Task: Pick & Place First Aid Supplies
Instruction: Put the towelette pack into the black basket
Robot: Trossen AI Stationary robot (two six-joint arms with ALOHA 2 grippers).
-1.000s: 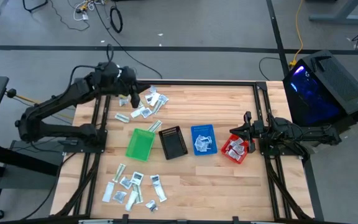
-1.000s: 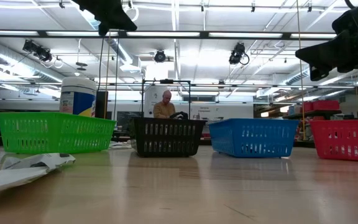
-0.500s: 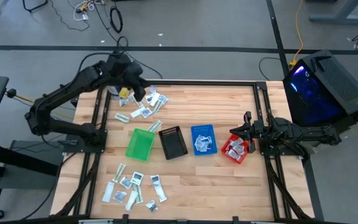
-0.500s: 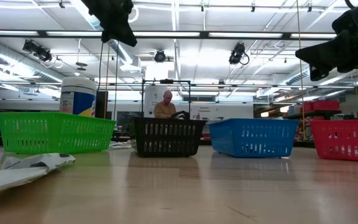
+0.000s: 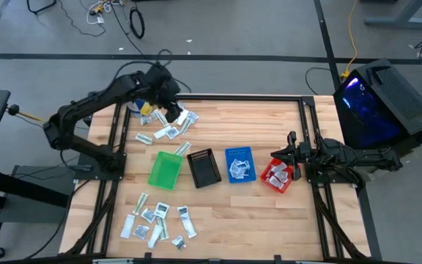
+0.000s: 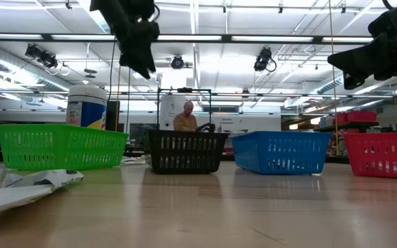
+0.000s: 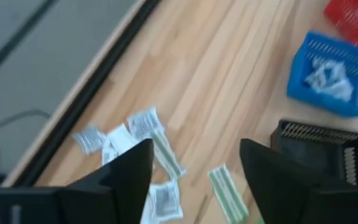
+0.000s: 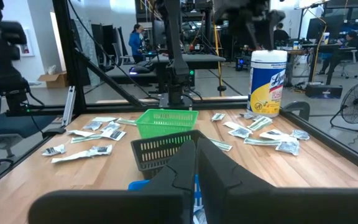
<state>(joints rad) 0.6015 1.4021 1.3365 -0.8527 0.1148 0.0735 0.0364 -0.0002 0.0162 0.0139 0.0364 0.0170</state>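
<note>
wooden table (image 5: 269,220) carries sachets (image 5: 168,125), four small bins (image 5: 204,167) and a white tub (image 6: 86,105)

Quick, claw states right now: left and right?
Left claw: open, empty, above the far sachets.
Right claw: closed, empty, by the red bin.

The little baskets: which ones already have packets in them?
The blue basket and the red basket hold white packets. The green basket and the black basket between them look empty from above.

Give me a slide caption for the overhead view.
Left gripper open above scattered sachets near four coloured bins; right gripper waits by the red bin.
</note>
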